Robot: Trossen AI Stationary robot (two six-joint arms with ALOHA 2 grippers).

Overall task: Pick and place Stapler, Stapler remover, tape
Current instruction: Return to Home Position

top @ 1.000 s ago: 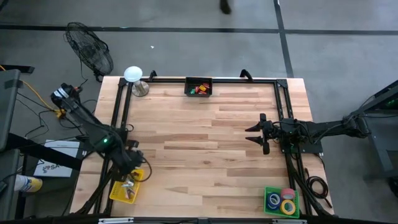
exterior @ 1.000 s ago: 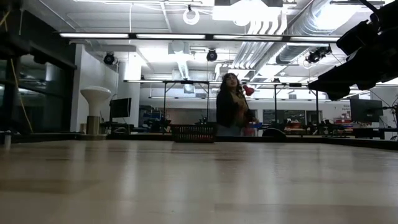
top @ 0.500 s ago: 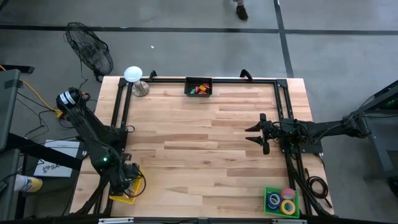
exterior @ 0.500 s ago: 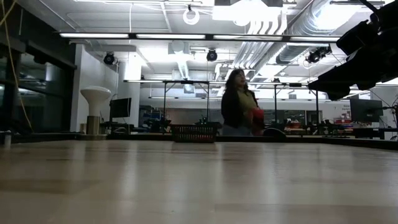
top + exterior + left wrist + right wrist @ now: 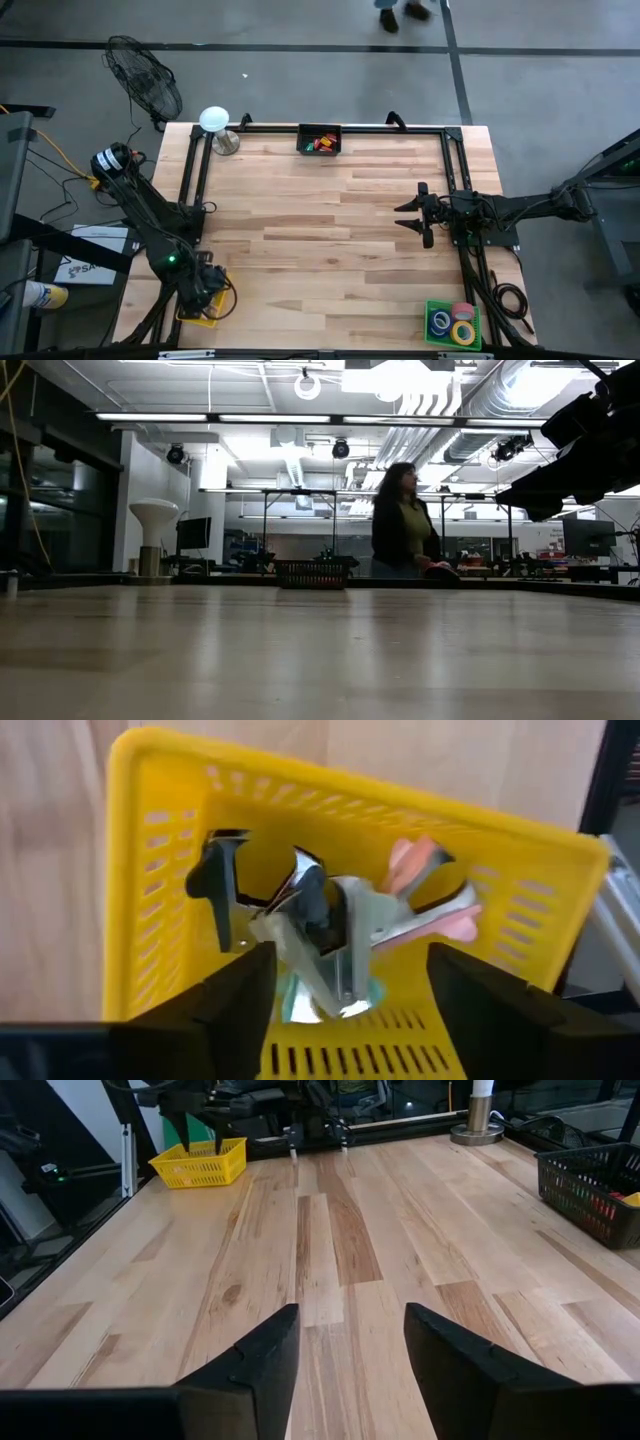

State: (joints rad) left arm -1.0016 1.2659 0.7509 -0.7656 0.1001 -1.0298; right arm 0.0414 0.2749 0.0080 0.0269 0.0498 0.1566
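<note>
Yellow bin (image 5: pixel 330 800) under my wide-spread left gripper (image 5: pixel 350 955), right gripper (image 5: pixel 350 1318) idle and spread: skewed lift could hook the wall, tipping it.

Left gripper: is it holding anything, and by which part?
Nothing. The left gripper is open over the yellow mesh bin, claw-shaped staple removers loose inside; the right gripper is open over the wooden table.

A black fan (image 5: pixel 145 78) sits on the floor at ten o'clock from the wooden table (image 5: pixel 330 230). A white-topped stand (image 5: pixel 213 119) occupies the table's eleven o'clock corner. A person (image 5: pixel 404 530) stands beyond at twelve.
</note>
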